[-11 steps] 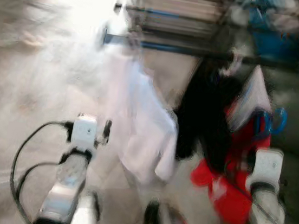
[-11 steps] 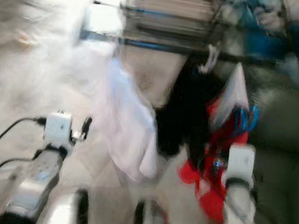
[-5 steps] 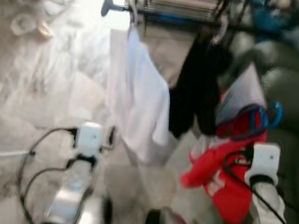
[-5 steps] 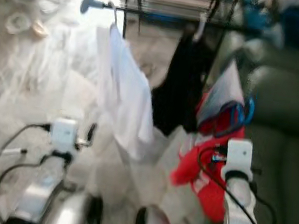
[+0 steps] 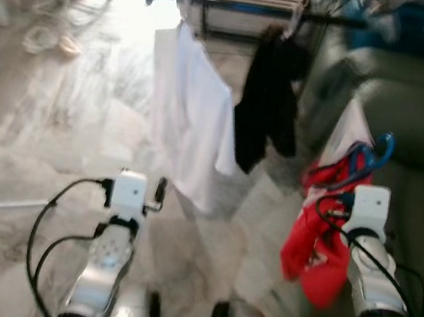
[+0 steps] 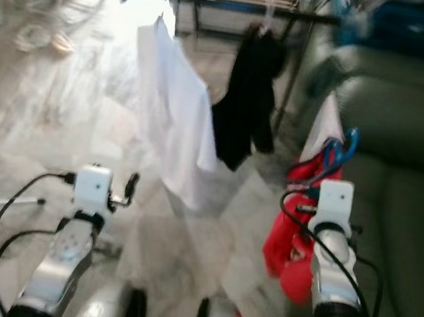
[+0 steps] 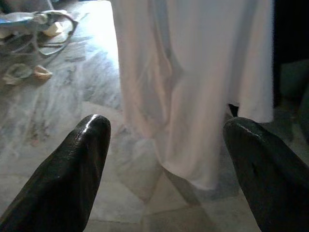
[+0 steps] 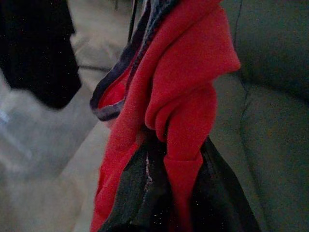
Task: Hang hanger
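Red garment [image 5: 315, 248] on a blue hanger [image 5: 368, 156] is hanging from my right end effector [image 8: 164, 193], clamped on it, beside the sofa [image 6: 399, 150] | left end effector [image 7: 164, 159] is spreading wide, facing the white shirt [image 5: 189, 125] on the rail [image 5: 253, 9] | black garment [image 5: 269, 104] is hanging alongside.

Dark metal clothes rail [image 5: 261, 11] runs across the far side, ahead of both grippers. White shirt [image 5: 190, 117] hangs from the rail ahead of the left gripper [image 7: 166, 166], apart from its spread fingers. Black garment [image 5: 269, 104] hangs beside the shirt, toward the right gripper [image 8: 166, 193]. Red cloth garment [image 8: 169, 106] is pinched in the right gripper, with a blue plastic hanger [image 5: 367, 156] at its top. Grey sofa [image 6: 396, 173] lies to the right of the right gripper. Marble tile floor [image 5: 36, 145] under everything.
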Tool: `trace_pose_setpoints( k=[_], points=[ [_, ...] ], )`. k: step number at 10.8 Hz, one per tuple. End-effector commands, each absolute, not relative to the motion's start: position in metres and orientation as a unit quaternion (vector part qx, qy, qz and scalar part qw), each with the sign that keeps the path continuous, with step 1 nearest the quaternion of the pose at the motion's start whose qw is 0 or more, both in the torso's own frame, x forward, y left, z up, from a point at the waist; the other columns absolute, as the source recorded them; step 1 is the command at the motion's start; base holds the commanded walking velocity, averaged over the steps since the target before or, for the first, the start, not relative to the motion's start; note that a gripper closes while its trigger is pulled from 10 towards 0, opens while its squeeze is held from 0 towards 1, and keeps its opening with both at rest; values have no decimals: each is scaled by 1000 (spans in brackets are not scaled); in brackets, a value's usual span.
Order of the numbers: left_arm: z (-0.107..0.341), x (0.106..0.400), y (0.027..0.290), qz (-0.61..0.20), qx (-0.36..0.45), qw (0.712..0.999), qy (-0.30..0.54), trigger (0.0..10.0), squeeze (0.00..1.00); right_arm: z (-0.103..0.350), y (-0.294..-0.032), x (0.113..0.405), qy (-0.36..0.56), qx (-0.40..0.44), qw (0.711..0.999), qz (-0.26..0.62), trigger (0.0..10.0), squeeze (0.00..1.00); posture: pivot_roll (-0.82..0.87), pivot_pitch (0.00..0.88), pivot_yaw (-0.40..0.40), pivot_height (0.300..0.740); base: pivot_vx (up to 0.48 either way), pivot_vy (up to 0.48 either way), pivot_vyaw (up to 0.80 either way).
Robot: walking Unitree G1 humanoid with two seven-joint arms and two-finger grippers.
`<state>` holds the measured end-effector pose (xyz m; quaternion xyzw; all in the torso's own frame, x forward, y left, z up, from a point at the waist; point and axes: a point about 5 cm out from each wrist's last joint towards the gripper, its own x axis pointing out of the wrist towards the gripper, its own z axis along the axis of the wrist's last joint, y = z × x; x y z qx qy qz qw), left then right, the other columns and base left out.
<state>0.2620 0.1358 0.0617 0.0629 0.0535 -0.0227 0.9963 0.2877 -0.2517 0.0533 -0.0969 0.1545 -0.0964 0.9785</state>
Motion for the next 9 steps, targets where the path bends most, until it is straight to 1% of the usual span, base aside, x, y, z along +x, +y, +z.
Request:
trace_pose_setpoints(
  k=[1, 2, 3, 4, 5, 6, 8, 9],
  points=[
    [58, 259, 141, -17, 68, 996, 64, 10000, 0, 50, -238, 289, 155, -87, 982, -65, 10000, 0, -2, 192, -32, 740, 0, 0, 0],
    [57, 257, 140, -15, 66, 996, 63, 10000, 0, 49, -228, 290, 151, -71, 985, -53, 10000, 0, 7, 191, -42, 740, 0, 0, 0],
    [57, 256, 142, -2, 59, 996, 64, 10000, 0, 41, -218, 287, 164, -24, 982, -86, 10000, 0, 15, 189, -46, 740, 0, 0, 0],
    [54, 255, 143, 7, 50, 996, 78, 10000, 0, 22, -214, 274, 217, 76, 960, -157, 10000, 0, 17, 190, -46, 740, 0, 0, 0],
    [54, 255, 143, 2, 46, 996, 81, 10000, 0, 12, -209, 260, 222, 85, 955, -176, 10000, 0, 6, 189, -36, 740, 0, 480, 0],
    [55, 258, 143, -6, 52, 996, 76, 10000, 0, 11, -209, 254, 219, 80, 955, -183, 10000, 0, -4, 188, -34, 740, 0, 480, 0],
    [57, 264, 139, -13, 53, 996, 70, 10000, 0, 16, -219, 256, 210, 58, 958, -187, 10000, 0, -10, 185, -34, 740, 0, 480, 0],
    [57, 264, 137, -12, 51, 996, 71, 10000, 0, 25, -227, 265, 203, 57, 958, -194, 10000, 0, -10, 185, -34, 740, 0, 480, 0]
  ],
)
